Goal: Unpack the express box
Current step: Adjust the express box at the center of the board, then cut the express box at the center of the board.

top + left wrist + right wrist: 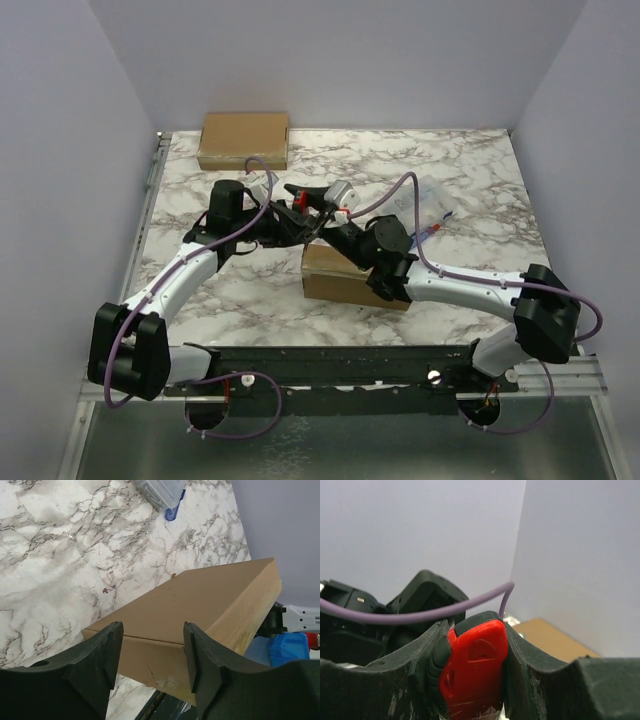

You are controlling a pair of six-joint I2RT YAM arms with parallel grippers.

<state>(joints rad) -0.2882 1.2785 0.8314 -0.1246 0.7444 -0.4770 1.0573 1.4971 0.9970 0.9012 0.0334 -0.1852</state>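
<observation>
My right fingers (pixel 420 655) clamp a red tool (pixel 475 665) while my left fingers (pixel 100 655) stand partly open just over the brown box (pixel 340 282), which lies mid-way across the bench (pixel 450 170), toward its near edge.

This is a robotics lab test cell. A white, grey-veined marble-patterned tabletop (pixel 470 170) is closed in by plain pale lilac wall panels (pixel 350 60) at 9, 12 and 3 o'clock. At 6 o'clock a bare metal mounting frame (pixel 340 362) carries two white-and-black robot arms (pixel 185 270), with exposed purple cables (pixel 420 614) looping off them.
</observation>
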